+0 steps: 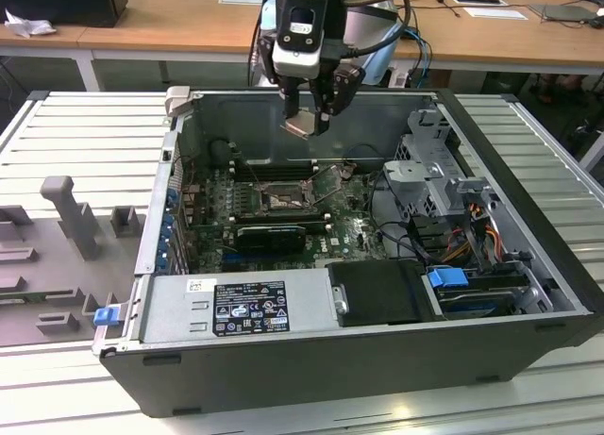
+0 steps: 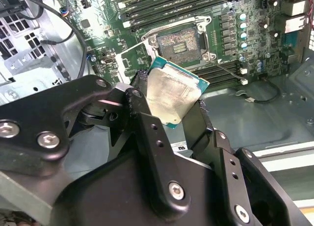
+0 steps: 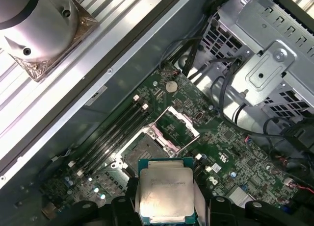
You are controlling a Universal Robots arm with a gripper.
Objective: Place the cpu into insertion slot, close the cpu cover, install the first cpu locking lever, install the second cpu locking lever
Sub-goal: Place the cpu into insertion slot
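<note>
Slatted grey tabletop [image 1: 85, 133] carries an open computer case [image 1: 377, 359] at the centre of the exterior view. Wooden desks [image 1: 170, 20] run along the top of that frame.

Gripper [image 1: 307, 124]: at upper centre of the exterior view, above the far wall of the case. Its two black fingers [image 2: 140, 96] are drawn in to the width of the cpu [image 1: 302, 125] and clamp it by two opposite edges.

Cpu: square, so it has no long axis. In both wrist views its pale silver top [image 3: 166, 194] faces the camera, with a thin green rim around it. In the second wrist view the chip [image 2: 171, 96] sits cornerwise, its free corner pointing towards the socket. In the exterior view it hangs tilted, not level with the board.

Insertion slot [image 1: 283, 201]: at the centre of the exterior view, on the green board inside the case, well apart from the chip and below it. In both wrist views the slot [image 2: 179, 42] is unoccupied, its dull centre exposed.

Cpu cover [image 3: 185, 122]: swung up off the slot, with green board visible through its window.

Black ribbed heatsink [image 1: 272, 235]: just beside the slot, on its near side in the exterior view.

Power supply [image 1: 245, 303]: along the case's near wall.
</note>
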